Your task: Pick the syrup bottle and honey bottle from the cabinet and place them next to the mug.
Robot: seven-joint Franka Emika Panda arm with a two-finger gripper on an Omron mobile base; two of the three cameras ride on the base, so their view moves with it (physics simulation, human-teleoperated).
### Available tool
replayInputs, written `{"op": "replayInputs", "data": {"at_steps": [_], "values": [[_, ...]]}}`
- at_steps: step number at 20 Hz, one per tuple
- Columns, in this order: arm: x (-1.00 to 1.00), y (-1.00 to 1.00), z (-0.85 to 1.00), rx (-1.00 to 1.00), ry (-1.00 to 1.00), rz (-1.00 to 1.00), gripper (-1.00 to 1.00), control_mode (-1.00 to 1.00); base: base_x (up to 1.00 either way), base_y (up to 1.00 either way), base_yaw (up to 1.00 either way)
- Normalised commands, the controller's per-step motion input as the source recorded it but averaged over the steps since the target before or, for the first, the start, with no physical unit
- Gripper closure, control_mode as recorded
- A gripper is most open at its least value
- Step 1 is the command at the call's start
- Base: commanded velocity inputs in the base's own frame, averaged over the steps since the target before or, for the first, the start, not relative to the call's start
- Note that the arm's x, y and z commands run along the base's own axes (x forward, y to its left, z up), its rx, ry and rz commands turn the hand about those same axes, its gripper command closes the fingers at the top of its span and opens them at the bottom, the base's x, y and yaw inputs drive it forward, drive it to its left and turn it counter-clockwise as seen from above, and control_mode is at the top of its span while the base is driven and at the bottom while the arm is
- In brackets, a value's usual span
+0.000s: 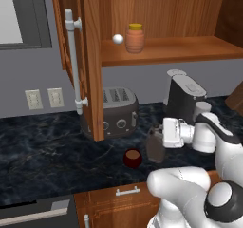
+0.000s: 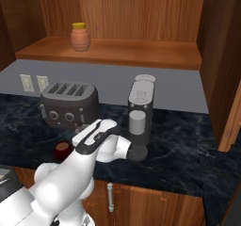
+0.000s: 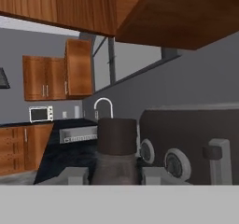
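Fingers (image 3: 112, 175) pinching the syrup bottle (image 1: 155, 147) beside the mug (image 1: 133, 157); no readable labels anywhere

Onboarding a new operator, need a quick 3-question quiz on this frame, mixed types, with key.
1. True or false: the honey bottle stands on the cabinet shelf.
2. What is the gripper shut on? A) the mug B) the syrup bottle C) the toaster
3. Fill in: the small white ball sits on the shelf beside the ____ bottle.

Key
1. True; it stands upright there.
2. B; the syrup bottle is held just beside the mug, in front of the toaster. Whether it touches the counter cannot be told.
3. honey
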Motion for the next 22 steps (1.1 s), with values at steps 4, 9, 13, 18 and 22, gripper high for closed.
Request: {"op": "replayInputs", "data": {"at_steps": [4,9,13,18,22], "values": [[0.27,0.02,-0.26,-0.01,0.0,0.0,1.0,-1.0,0.0,0.0,0.0],[0.15,0.0,-0.19,0.0,0.0,0.0,1.0,-1.0,0.0,0.0,0.0],[0.0,0.02,-0.24,-0.01,0.0,0.0,-1.0,-1.0,0.0,0.0,0.0],[-0.03,0.0,-0.16,0.0,0.0,0.0,-1.0,-1.0,0.0,0.0,0.0],[-0.04,0.0,-0.11,0.0,0.0,0.0,-1.0,-1.0,0.0,0.0,0.0]]}}
